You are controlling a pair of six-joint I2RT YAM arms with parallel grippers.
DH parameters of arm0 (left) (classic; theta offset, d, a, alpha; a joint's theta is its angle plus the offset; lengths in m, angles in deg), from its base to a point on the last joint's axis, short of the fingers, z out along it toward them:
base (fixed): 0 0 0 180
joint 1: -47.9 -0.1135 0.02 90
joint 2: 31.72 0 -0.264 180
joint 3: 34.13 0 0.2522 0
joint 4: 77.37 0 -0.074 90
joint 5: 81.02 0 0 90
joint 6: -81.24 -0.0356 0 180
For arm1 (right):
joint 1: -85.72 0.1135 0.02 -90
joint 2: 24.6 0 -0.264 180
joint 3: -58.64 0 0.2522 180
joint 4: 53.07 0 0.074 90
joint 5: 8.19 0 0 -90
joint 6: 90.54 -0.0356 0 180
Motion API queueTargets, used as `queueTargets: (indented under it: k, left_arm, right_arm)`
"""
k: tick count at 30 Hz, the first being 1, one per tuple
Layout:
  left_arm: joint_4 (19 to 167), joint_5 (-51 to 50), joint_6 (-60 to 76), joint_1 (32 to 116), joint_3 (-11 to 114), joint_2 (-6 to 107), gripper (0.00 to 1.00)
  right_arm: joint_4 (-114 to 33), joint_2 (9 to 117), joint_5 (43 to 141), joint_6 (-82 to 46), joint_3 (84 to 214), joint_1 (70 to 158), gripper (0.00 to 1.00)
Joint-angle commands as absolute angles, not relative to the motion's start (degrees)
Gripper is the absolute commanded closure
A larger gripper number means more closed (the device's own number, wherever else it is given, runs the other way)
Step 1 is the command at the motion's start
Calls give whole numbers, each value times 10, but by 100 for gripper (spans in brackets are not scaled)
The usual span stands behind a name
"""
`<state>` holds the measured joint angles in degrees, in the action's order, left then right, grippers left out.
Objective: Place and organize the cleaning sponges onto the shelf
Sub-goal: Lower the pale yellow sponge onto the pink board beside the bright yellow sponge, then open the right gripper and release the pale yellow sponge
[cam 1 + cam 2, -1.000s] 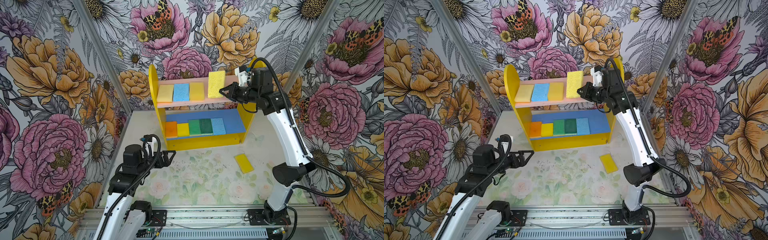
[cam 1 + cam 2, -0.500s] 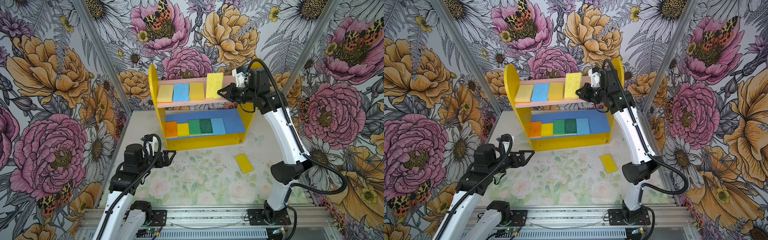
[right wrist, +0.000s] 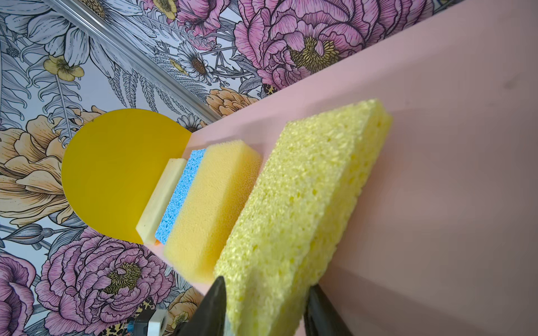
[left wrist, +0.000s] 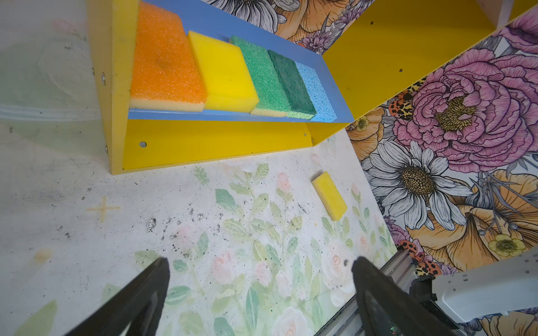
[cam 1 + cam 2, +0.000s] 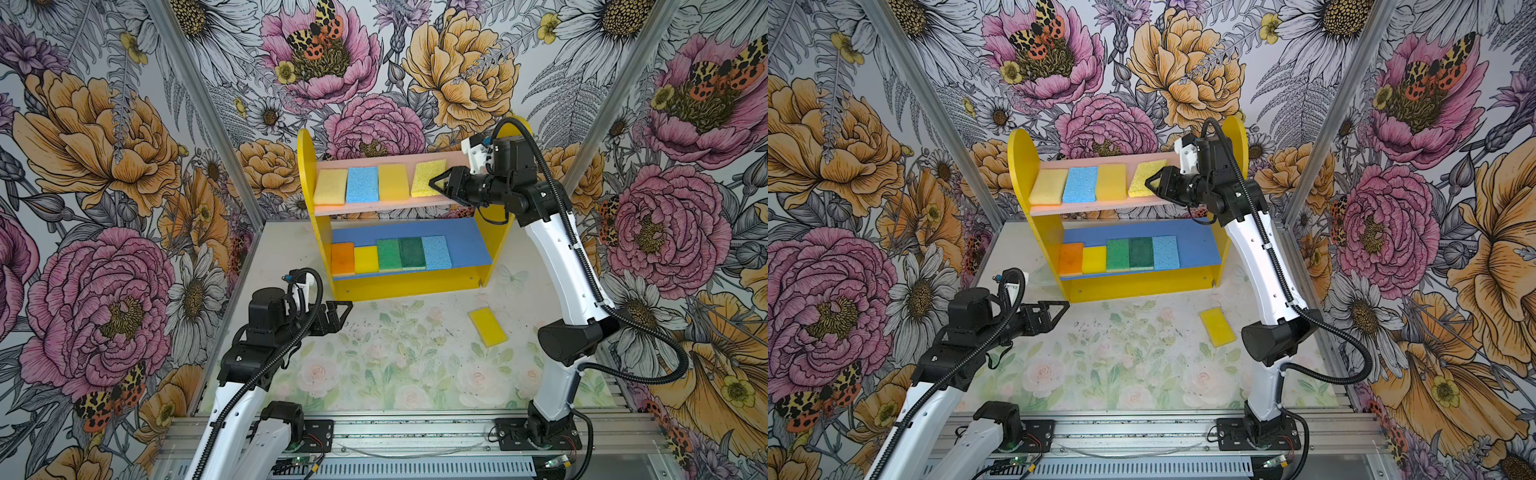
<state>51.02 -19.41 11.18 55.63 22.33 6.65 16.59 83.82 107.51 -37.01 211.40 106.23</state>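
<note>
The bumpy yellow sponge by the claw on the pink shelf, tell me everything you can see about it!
The bumpy sponge is a thick, pale yellow rectangular block of soft-looking foam, full of little holes. It lies flat on the pink upper board, last in the row, turned slightly askew beside a smoother, darker yellow sponge. The right claw has a finger on each side of its near end; whether they squeeze it cannot be told.
</note>
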Motion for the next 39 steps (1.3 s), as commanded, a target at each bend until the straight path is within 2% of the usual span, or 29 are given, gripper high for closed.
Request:
queueTargets:
  k: [1, 19, 29, 39]
  left_arm:
    - [521, -205, 106, 559, 218, 63, 1]
    - [514, -186, 105, 547, 222, 53, 1]
    - [515, -183, 105, 546, 222, 48, 1]
    - [514, -184, 105, 547, 222, 47, 1]
  right_arm:
    - [180, 830, 1044, -361, 2130, 1056, 53]
    - [250, 824, 939, -292, 2146, 1056, 40]
    - [250, 907, 993, -305, 2227, 1054, 39]
    - [249, 946, 1025, -321, 2268, 1067, 39]
